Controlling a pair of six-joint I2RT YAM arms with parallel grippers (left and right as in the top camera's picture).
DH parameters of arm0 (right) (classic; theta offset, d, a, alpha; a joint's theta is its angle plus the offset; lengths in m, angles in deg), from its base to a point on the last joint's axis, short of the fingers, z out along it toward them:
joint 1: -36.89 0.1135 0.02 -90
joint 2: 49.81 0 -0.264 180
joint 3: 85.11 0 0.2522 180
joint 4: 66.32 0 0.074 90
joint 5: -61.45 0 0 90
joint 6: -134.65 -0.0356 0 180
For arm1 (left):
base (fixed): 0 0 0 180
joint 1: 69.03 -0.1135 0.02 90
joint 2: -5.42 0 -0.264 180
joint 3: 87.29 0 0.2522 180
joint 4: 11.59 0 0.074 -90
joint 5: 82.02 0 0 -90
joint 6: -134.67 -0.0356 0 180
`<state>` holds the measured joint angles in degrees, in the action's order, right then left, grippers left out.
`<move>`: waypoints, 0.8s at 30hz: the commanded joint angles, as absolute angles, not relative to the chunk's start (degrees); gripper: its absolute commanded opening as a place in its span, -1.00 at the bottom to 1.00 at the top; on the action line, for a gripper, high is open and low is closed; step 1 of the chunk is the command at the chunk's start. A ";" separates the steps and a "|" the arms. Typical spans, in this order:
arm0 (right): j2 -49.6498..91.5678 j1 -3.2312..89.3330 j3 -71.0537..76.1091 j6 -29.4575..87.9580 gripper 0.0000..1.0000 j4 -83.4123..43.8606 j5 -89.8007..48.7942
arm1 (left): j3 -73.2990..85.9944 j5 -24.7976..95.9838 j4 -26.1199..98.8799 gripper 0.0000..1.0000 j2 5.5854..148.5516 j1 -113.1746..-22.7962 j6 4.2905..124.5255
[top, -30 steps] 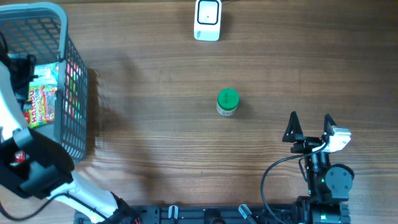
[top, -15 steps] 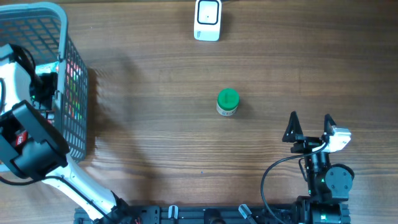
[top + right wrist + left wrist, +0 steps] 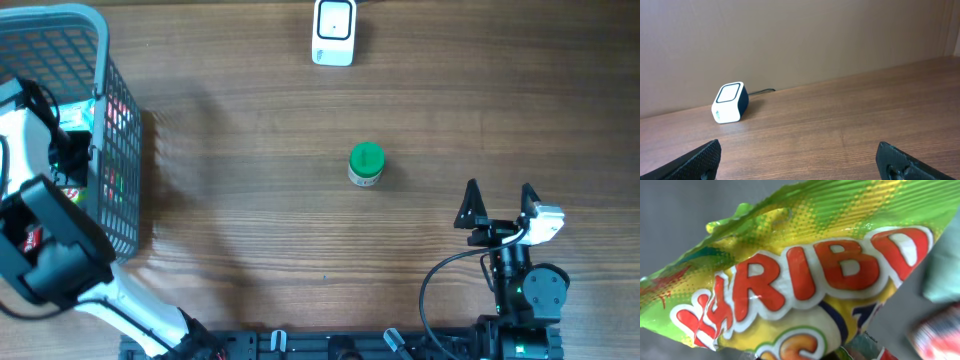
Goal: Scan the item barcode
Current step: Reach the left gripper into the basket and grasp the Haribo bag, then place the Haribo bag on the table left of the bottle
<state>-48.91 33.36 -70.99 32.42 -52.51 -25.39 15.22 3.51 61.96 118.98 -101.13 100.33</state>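
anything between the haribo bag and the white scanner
Yes: the side wall of the grey mesh basket stands between the yellow-green Haribo bag and the white box scanner. The green-lidded jar sits off that line.

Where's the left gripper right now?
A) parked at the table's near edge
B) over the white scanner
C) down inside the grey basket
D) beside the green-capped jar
C: the overhead view shows the left gripper down inside the basket, and a Haribo bag fills the left wrist view.
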 commanded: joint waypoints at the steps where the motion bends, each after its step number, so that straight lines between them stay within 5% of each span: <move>1: -49.02 33.55 -71.05 33.05 0.99 -52.64 -25.93 | 16.36 3.46 61.96 -0.92 102.28 -101.42 100.44; 8: -49.02 33.55 -71.05 33.05 1.00 -52.64 -25.93 | 17.63 6.87 60.94 -0.92 72.62 -99.30 101.14; 12: -49.02 33.55 -71.05 33.03 1.00 -52.64 -25.93 | 17.43 10.30 60.13 -0.92 62.46 -84.91 101.07; 19: -49.02 33.55 -71.05 33.05 0.99 -52.64 -25.93 | 10.89 -3.29 62.38 -0.92 70.52 -54.99 100.42; 24: -49.02 33.55 -71.05 33.05 1.00 -52.64 -25.93 | 7.05 -10.31 62.25 -0.92 86.17 -42.10 100.44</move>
